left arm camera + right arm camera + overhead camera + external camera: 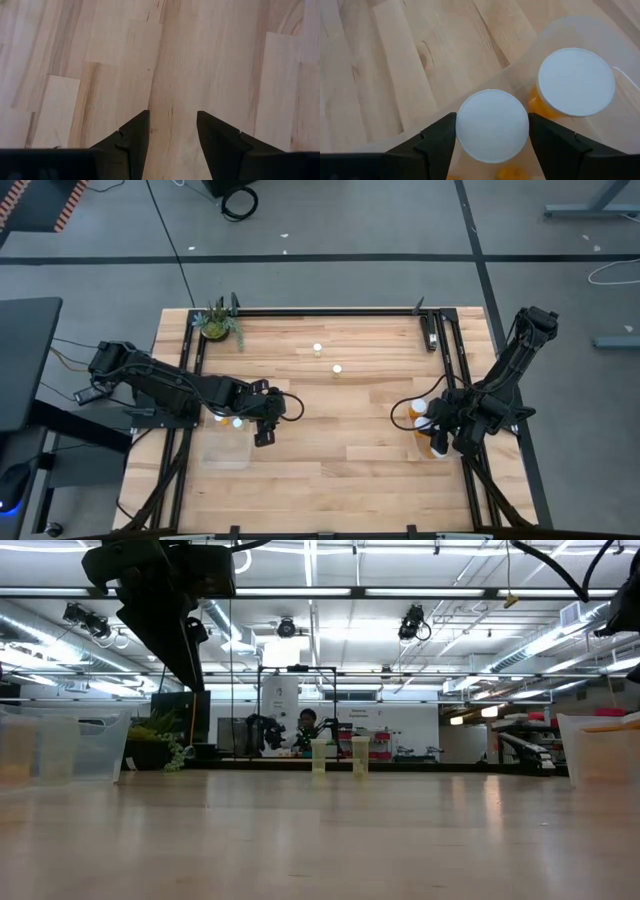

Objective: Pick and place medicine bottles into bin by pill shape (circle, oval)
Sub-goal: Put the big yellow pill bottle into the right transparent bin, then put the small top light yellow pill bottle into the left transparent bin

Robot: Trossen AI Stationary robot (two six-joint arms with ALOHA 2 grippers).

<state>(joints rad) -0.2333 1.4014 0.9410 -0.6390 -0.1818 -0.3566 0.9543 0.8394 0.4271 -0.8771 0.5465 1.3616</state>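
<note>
Workshop floor surrounds a pale wood table [330, 430], framed with dark rails. Two bottles [317, 349] stand loose on it, near the far edge and close together, the second [337, 368] a little nearer; in the low view they show as two small upright shapes side by side.

Right of that pair and nearer sits the right bin [580, 45], clear-walled. At least two bottles with orange bodies stand inside it. Another capped bottle [492, 125] stands upright between the right gripper [492, 135] fingers, over or just inside the bin. The jaws flank the cap closely, but I cannot tell if they touch it or have let go. My guess is a drop-off, the bottle kept upright to land beside the others.

Left of the pair, the left bin [226, 442] holds two white caps [230, 421]; its clear walls are hard to trace. The left gripper [172, 131] hangs just beside that bin, fingers parted and empty over bare wood, probably waiting its turn.

A plant [218, 324] sits at the far left corner. Pill shapes cannot be read anywhere. An orange bottle body in the left bin shows between the caps.
</note>
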